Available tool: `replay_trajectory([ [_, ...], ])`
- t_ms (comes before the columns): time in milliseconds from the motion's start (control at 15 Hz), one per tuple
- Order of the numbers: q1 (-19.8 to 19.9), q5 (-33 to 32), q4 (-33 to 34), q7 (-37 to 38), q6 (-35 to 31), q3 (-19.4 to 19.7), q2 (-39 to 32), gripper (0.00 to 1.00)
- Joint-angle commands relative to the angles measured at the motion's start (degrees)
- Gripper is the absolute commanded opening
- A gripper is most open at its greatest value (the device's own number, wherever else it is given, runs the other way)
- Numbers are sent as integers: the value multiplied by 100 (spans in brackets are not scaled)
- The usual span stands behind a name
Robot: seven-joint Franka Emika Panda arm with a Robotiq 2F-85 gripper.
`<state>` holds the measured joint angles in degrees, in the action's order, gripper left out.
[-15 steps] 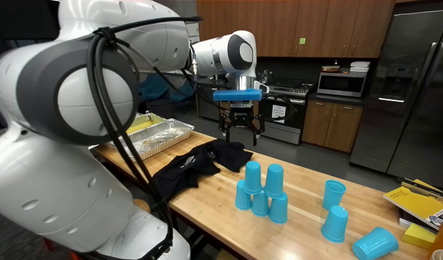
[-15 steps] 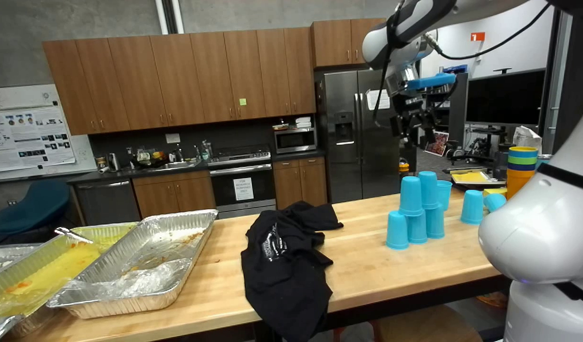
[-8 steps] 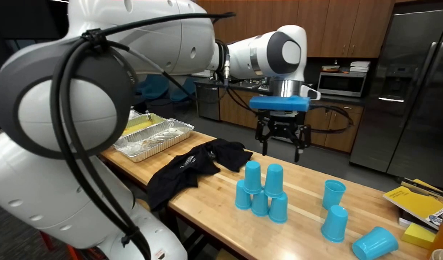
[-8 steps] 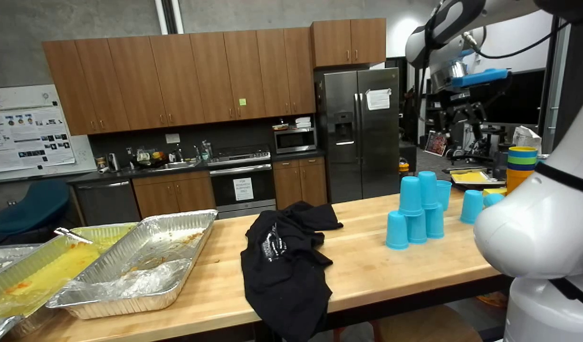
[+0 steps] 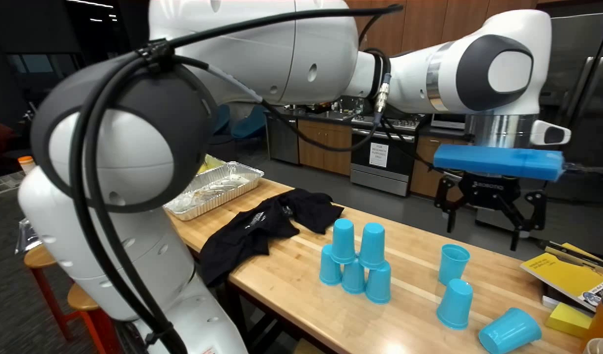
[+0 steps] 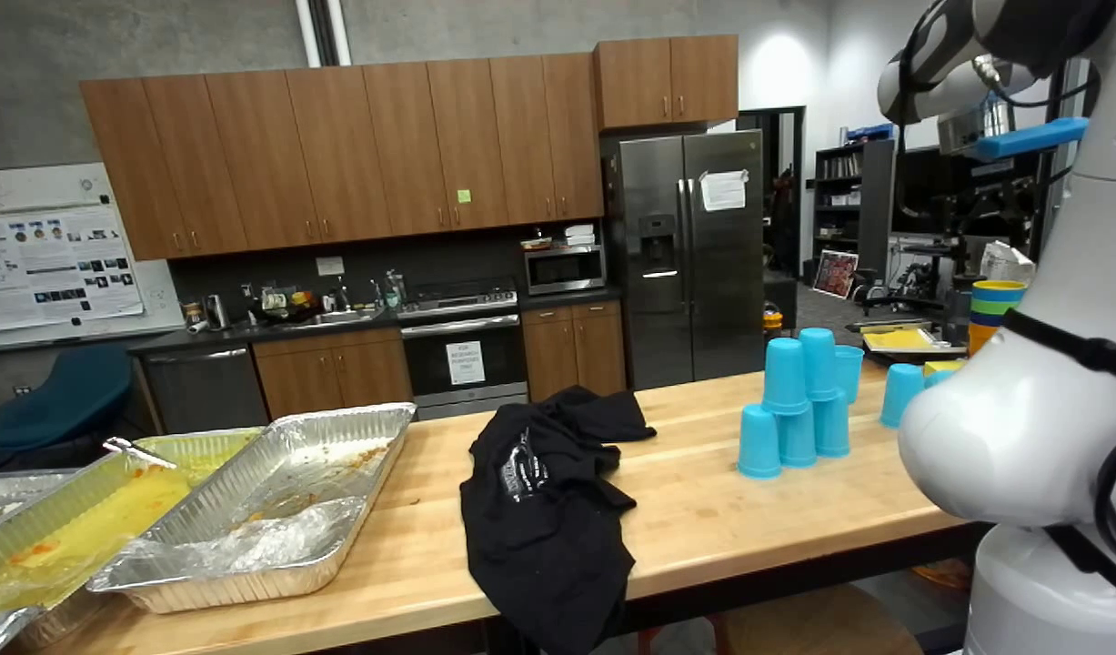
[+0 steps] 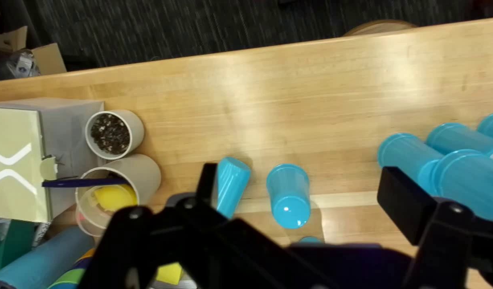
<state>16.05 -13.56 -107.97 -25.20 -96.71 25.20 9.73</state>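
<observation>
Beneath cups (image 6: 784, 377), wooden table (image 6: 694, 509) opposite kitchen cabinets (image 6: 353, 150).

Table (image 7: 250, 100): wrist view, looking down
Arm (image 5: 262, 59): close in an exterior view
Cabinets (image 6: 339, 150): shared background, both exterior views

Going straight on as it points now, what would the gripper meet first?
Pointing down, the gripper would probably meet the unstacked upside-down blue cup below, or the tabletop beside it; depth is unclear.
</observation>
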Motion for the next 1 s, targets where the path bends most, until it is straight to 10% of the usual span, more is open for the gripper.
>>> replay_trajectory([
  [0, 201, 225, 545, -607, -135, 135, -652, 100],
  [933, 355, -12, 841, -2324, -138, -452, -1583, 100],
])
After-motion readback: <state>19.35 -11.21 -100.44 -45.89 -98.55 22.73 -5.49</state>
